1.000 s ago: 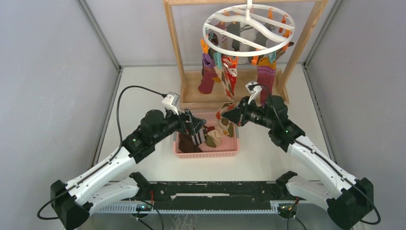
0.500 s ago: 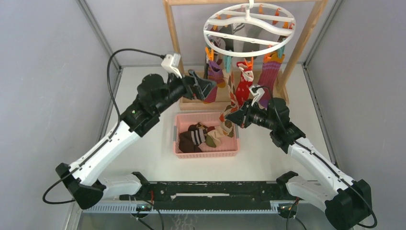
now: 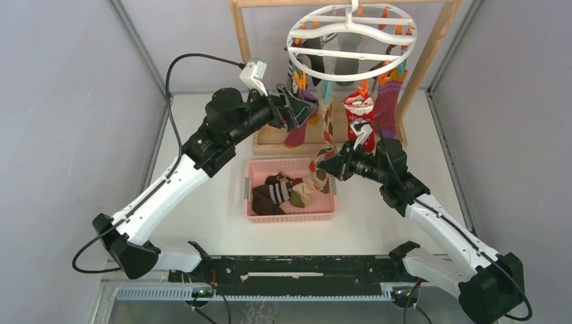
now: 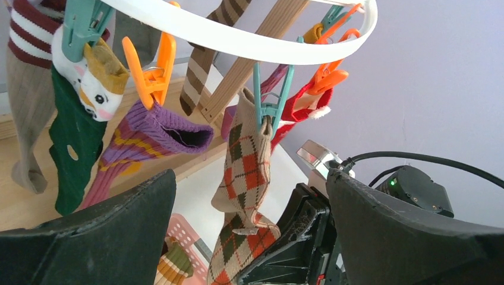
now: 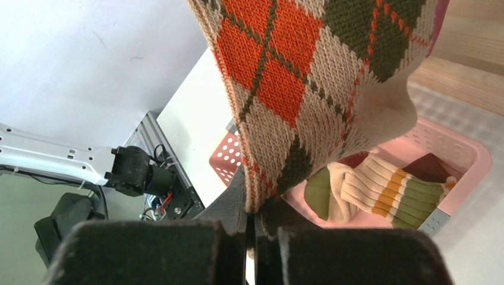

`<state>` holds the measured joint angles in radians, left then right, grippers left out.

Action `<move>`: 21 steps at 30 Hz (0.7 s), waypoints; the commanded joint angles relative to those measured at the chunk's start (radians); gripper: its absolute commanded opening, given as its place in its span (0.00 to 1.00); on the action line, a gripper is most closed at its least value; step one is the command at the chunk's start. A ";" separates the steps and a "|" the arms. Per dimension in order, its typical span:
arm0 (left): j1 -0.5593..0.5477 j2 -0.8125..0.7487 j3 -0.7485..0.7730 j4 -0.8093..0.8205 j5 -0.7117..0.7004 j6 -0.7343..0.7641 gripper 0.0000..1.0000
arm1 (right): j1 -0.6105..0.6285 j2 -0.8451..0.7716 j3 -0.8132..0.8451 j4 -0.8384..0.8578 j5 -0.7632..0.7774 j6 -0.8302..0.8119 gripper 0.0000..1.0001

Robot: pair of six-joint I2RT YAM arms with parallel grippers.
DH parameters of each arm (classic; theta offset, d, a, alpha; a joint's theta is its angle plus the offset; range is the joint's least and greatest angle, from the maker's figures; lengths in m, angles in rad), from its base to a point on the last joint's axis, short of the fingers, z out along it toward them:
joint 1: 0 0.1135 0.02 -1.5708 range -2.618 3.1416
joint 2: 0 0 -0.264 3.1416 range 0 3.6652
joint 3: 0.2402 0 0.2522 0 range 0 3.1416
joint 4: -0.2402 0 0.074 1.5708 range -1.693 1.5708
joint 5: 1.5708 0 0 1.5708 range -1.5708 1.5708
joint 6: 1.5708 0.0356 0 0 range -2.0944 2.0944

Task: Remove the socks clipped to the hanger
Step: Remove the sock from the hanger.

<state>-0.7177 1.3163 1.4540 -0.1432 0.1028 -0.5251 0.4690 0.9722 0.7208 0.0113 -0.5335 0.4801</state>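
Note:
The white ring hanger (image 3: 351, 40) hangs at the back with several socks clipped round its rim. A brown argyle sock (image 4: 246, 172) hangs from a teal clip (image 4: 270, 101). My right gripper (image 5: 254, 222) is shut on the lower end of that argyle sock (image 5: 321, 77), just above the basket's far right corner (image 3: 326, 164). My left gripper (image 3: 300, 108) is raised beside the hanger's left rim, open, with the argyle sock seen between its fingers (image 4: 119, 225) but not touched. A purple sock (image 4: 154, 130) on an orange clip (image 4: 151, 65) and a green sock (image 4: 74, 142) hang to the left.
A pink basket (image 3: 290, 217) holding a few loose socks (image 3: 276, 192) stands on the table in front of the wooden rack (image 3: 246, 61). A striped sock (image 5: 392, 184) lies in the basket below my right gripper. Grey walls close in both sides.
My left arm has risen from the basket to the hanger's left rim, staying open. The hanger has turned and swung. My right gripper has kept its hold on the argyle sock.

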 commanded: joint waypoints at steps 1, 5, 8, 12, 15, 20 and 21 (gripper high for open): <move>-0.006 0.023 0.084 0.054 0.035 -0.018 1.00 | 0.024 -0.012 0.008 0.044 0.029 -0.001 0.00; -0.025 0.051 0.098 0.081 0.035 0.026 1.00 | 0.050 0.002 0.008 0.050 0.048 -0.003 0.00; -0.033 0.073 0.107 0.102 0.047 0.058 1.00 | 0.062 0.020 0.008 0.055 0.055 -0.004 0.00; -0.037 0.099 0.118 0.133 0.069 0.100 1.00 | 0.072 0.038 0.008 0.067 0.060 -0.002 0.00; -0.039 0.116 0.129 0.139 0.077 0.130 1.00 | 0.073 0.047 0.008 0.072 0.062 -0.002 0.00; -0.040 0.149 0.152 0.170 0.087 0.156 1.00 | 0.076 0.061 0.008 0.075 0.059 -0.001 0.00; -0.039 0.155 0.160 0.170 0.084 0.162 1.00 | 0.076 0.063 0.008 0.076 0.059 -0.002 0.00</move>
<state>-0.7509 1.4567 1.5364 -0.0486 0.1665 -0.4164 0.5377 1.0321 0.7208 0.0231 -0.4797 0.4786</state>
